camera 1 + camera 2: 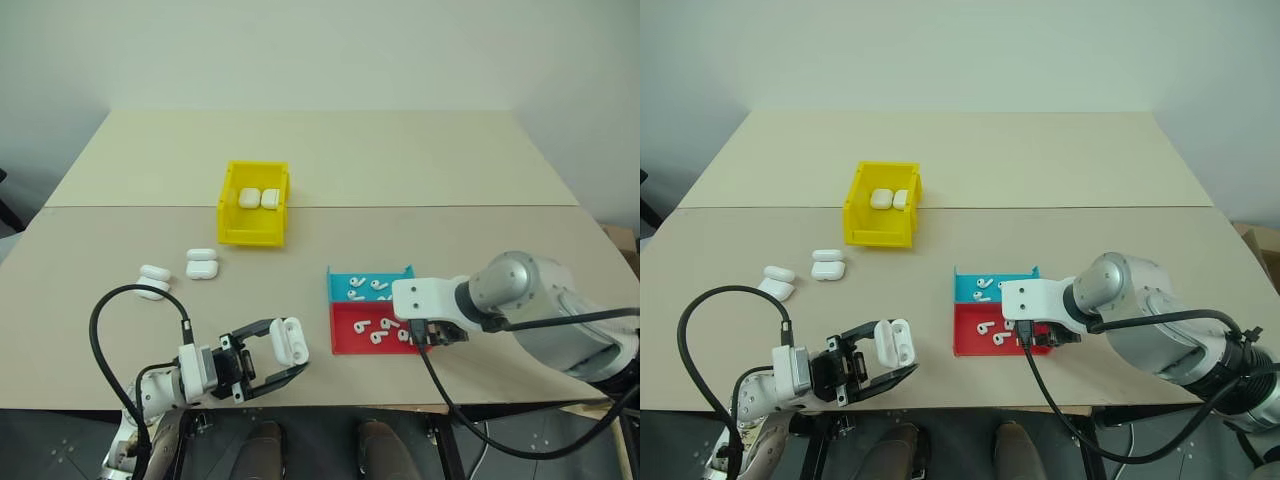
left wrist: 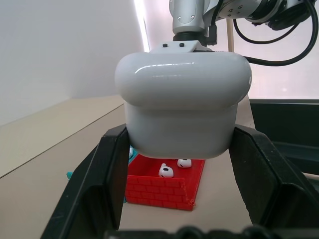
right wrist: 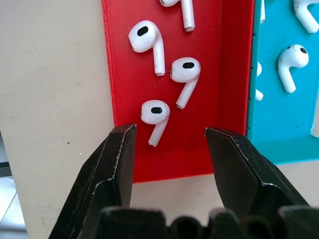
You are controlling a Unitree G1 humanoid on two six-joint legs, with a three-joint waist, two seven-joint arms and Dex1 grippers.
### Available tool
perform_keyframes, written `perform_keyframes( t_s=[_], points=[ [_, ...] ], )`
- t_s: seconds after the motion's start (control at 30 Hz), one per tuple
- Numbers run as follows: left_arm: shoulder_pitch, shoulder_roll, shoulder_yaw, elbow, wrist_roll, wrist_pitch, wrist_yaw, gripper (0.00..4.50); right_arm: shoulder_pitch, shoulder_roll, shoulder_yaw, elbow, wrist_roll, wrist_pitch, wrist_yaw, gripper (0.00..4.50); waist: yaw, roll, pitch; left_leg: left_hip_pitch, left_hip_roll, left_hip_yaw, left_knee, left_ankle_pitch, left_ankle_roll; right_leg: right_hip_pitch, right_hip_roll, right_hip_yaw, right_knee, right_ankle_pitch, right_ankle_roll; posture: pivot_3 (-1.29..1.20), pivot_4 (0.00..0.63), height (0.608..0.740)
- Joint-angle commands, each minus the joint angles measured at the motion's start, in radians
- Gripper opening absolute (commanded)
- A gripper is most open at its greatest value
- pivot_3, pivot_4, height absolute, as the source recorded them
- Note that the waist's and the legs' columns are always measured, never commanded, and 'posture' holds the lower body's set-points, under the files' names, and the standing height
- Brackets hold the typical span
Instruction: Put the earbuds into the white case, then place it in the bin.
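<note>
- Our left gripper [image 1: 278, 365] is clamped on the white case [image 1: 286, 340], lid open, holding it above the table's near edge, well left of the red tray [image 1: 345, 342].
- Our right gripper [image 3: 169, 149] hangs over that tray, fingers parted, nothing between them.
- The nearest of the earbuds [image 3: 155, 119] lies just ahead of the gap, its stem pointing back toward the fingertips.
- The bin [image 1: 254, 232] sits farther back.
</note>
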Motion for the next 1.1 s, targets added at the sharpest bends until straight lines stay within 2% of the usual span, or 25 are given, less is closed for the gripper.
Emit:
perform_keyframes(
  t_s=[0.03,0.5,1.07,1.1],
  points=[
    [0.015,0.020,0.017,-0.055,-0.009,0.020,-0.005,2.73,0.006,0.011,-0.010,-0.015,-0.011,0.009,-0.008,2.29,0.000,0.000,0.000,0.000,0.000,0.000,0.000,0.000,0.000,0.000,0.000,0.000,0.000,0.000,0.000,0.00,0.150,0.740],
    [0.015,0.023,0.032,-0.060,0.031,0.037,0.013,2.73,0.013,0.040,0.058,0.042,-0.086,-0.016,-0.028,2.29,-0.001,0.000,0.000,0.000,0.000,0.000,0.000,0.000,0.000,0.000,0.000,0.000,0.000,0.000,0.000,0.00,0.150,0.740],
    [0.042,0.029,0.040,-0.069,0.060,0.041,0.038,2.73,0.021,0.065,0.049,0.042,-0.086,-0.013,-0.007,2.29,-0.001,0.000,0.000,0.001,0.000,0.000,0.000,0.000,0.000,0.000,0.000,0.000,0.000,0.000,0.000,0.00,0.150,0.740],
    [0.041,0.030,0.040,-0.068,0.062,0.043,0.041,2.73,0.022,0.065,0.049,0.042,-0.086,-0.014,-0.007,2.11,-0.001,0.000,0.000,0.001,0.000,0.000,0.000,0.000,0.000,0.000,0.000,0.000,0.000,0.000,0.000,0.00,0.150,0.740]
  ],
)
